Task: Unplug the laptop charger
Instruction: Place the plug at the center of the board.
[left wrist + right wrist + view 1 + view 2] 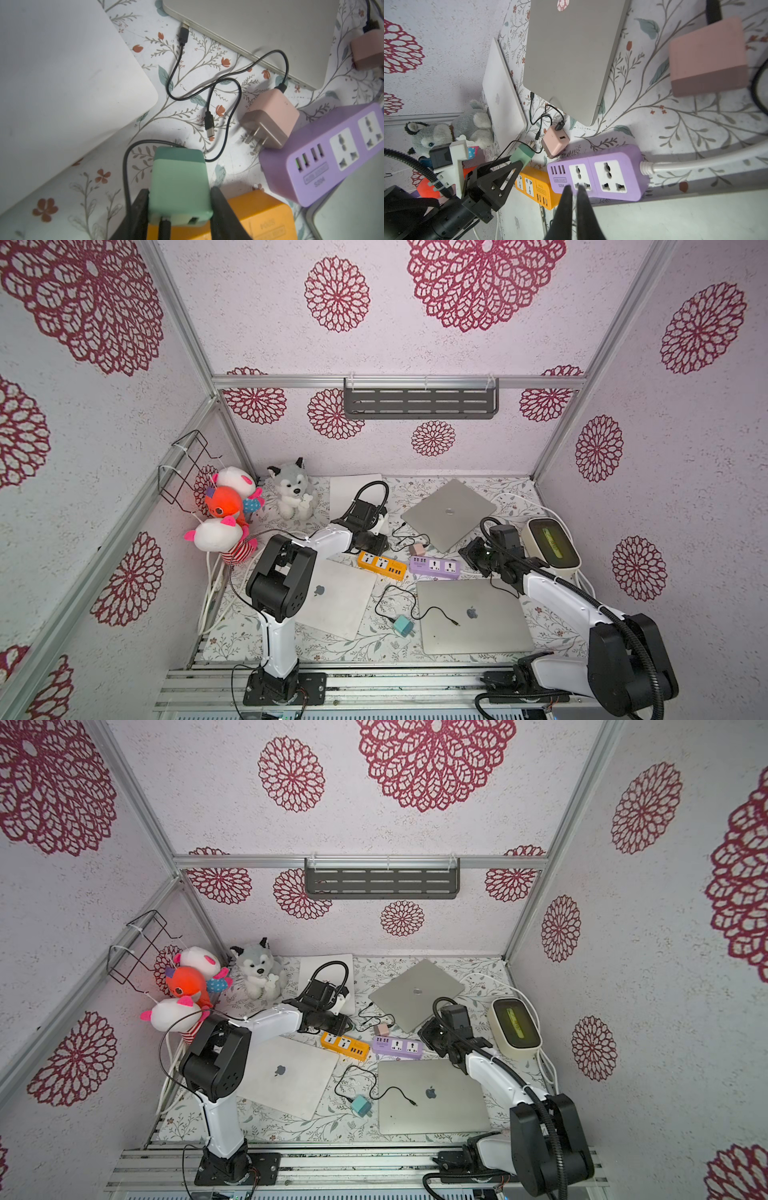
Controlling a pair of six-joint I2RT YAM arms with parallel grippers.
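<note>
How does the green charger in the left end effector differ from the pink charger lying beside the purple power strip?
The green charger is gripped by the left end effector; the pink charger lies loose on the table. The green one is mint with a teal band; the pink one is pink with a brownish band. Both show bare prongs and a black cable attached.

The purple power strip [612, 154] reads "4USB SOCKET" and "S204" beside its USB ports.
</note>
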